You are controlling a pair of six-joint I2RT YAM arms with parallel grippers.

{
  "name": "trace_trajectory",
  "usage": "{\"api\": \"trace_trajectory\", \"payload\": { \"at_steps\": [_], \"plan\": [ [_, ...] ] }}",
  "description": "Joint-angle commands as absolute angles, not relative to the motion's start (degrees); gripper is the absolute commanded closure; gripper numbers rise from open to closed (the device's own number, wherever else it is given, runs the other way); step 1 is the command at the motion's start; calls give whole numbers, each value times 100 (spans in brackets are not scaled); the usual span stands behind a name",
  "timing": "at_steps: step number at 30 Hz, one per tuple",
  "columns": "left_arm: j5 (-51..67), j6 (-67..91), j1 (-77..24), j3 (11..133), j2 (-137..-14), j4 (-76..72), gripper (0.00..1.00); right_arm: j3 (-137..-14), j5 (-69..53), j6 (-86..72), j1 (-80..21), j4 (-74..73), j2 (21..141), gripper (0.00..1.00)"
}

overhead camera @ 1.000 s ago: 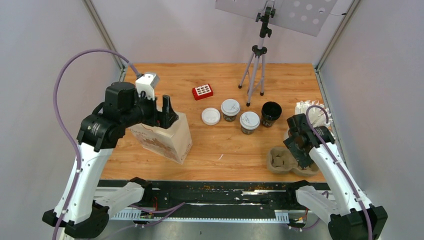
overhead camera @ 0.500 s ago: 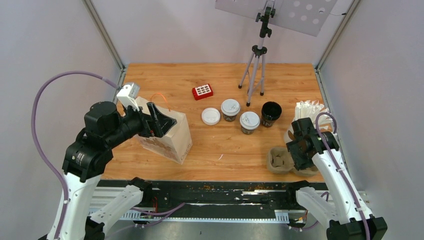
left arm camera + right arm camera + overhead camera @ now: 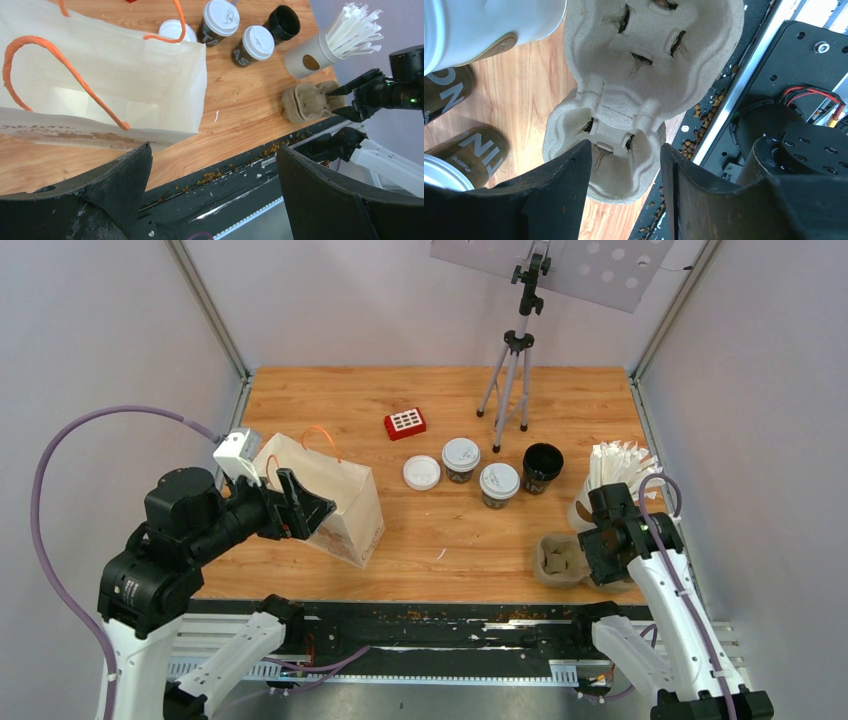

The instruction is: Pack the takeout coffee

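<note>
Left hand (image 3: 308, 502), spread wide, has drawn back to the bag's near side. Right hand (image 3: 625, 146), half-spread, has slid nearer over the tray (image 3: 558, 558). Lidded cups (image 3: 461, 459) stay unmoved mid-bench (image 3: 330, 400).

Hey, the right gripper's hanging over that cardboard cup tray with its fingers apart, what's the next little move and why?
Likely close the right gripper on the cup tray: its fingers hover over one end of the tray without clamping it. The tray's pockets are empty, and both lidded cups stand apart from it, so the tray probably has to be gripped first.
</note>
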State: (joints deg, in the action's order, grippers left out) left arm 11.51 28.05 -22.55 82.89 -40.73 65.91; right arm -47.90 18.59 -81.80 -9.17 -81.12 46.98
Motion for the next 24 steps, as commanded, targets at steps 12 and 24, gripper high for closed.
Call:
{"api": "trace_trajectory", "payload": {
  "at_steps": [12, 24],
  "plan": [
    [1107, 2725, -2290, 8335, -4055, 6391, 0, -4874, 2211, -7744, -551, -7608, 4997, 50],
    [1207, 2723, -2290, 8372, -4081, 6406, 0, -4663, 1751, -7728, -178, -7467, 5151, 51]
  ]
}}
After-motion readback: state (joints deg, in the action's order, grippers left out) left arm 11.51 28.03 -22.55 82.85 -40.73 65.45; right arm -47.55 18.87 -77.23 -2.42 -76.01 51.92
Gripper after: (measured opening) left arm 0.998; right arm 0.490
